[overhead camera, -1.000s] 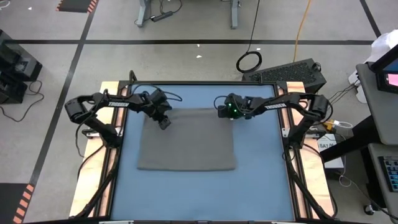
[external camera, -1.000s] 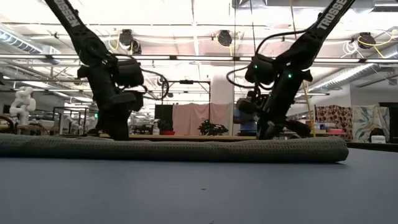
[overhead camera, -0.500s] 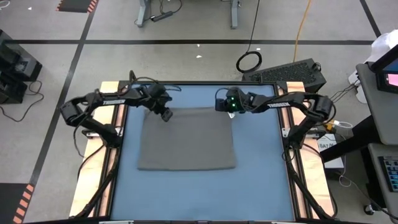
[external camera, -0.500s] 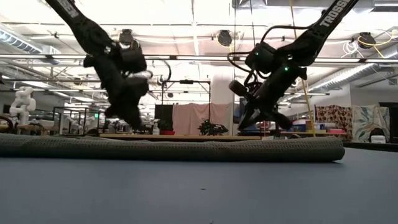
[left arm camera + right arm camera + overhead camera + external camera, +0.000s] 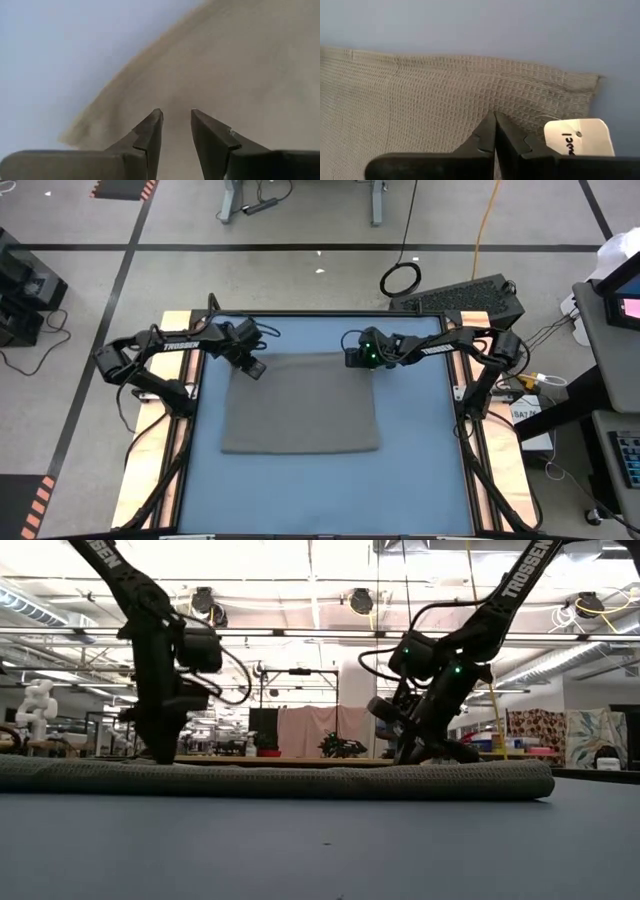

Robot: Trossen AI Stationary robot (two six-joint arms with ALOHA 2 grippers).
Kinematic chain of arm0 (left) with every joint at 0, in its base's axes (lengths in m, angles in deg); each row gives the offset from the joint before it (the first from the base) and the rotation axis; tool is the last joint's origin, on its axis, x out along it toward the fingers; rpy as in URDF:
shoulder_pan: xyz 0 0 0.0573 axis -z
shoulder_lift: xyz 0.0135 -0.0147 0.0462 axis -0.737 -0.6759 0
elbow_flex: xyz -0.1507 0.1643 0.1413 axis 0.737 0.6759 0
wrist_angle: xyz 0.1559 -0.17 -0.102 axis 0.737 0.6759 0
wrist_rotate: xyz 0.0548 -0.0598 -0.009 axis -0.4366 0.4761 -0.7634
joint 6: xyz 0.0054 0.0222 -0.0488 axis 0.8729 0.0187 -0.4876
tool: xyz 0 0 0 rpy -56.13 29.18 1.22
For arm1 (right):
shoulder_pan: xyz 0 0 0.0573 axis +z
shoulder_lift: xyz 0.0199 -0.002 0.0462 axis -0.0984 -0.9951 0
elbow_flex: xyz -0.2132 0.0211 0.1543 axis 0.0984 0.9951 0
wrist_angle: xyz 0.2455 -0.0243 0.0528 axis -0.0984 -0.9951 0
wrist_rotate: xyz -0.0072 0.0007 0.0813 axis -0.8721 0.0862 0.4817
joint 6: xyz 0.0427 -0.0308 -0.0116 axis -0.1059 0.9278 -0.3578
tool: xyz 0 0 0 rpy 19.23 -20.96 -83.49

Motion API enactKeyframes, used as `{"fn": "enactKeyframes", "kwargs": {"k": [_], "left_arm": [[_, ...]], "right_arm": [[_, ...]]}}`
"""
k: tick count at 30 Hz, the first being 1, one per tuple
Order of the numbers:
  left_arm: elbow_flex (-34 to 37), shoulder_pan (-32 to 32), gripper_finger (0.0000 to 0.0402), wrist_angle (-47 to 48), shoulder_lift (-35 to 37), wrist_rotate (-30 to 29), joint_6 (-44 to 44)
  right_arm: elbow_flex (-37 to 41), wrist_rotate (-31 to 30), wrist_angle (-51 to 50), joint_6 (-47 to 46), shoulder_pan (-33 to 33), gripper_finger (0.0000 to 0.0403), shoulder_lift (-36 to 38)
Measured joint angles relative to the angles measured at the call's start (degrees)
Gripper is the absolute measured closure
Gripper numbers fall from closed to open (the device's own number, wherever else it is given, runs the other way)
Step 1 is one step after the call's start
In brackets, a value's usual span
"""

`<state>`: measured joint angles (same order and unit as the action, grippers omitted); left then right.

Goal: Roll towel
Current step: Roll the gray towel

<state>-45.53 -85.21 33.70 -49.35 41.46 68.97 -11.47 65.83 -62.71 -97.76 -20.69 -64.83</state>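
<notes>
Towel (image 5: 300, 405) flat; left gripper (image 5: 256, 369) parted, right gripper (image 5: 351, 359) closed, at far corners.

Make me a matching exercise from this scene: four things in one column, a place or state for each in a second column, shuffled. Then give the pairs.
Things
1. left hand
2. right hand
3. towel
4. white tag

Places or states
A. lying flat on the blue table
B. fingers shut tight, over the towel's far right corner
C. fingers slightly apart, over the towel's far left corner
D. at the towel's edge, beside the right hand

Pairs: 1-C, 2-B, 3-A, 4-D
</notes>
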Motion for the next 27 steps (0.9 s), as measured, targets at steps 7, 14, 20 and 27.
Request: {"fn": "enactKeyframes", "kwargs": {"k": [7,14,20,27], "left_arm": [[3.61,-1.1,0.0291,-2.81,-2.76,-3.82,0.37],[-2.82,-1.24,0.0291,2.81,0.7,-9.07,0.12],[-8.43,-0.11,0.0291,4.54,5.65,-4.57,-0.04],[-8.69,7.3,0.0291,5.07,8.47,10.28,-0.02]], "right_arm": [[-0.09,1.14,-1.76,1.1,-0.52,0.0403,-0.01],[0.3,5.92,1.69,8.46,-0.76,0.0403,5.51],[0.11,13.83,3.02,16.07,0.97,0.0403,11.65],[0.11,16.53,3.0,19.58,8.73,0.0403,12.71]]}}
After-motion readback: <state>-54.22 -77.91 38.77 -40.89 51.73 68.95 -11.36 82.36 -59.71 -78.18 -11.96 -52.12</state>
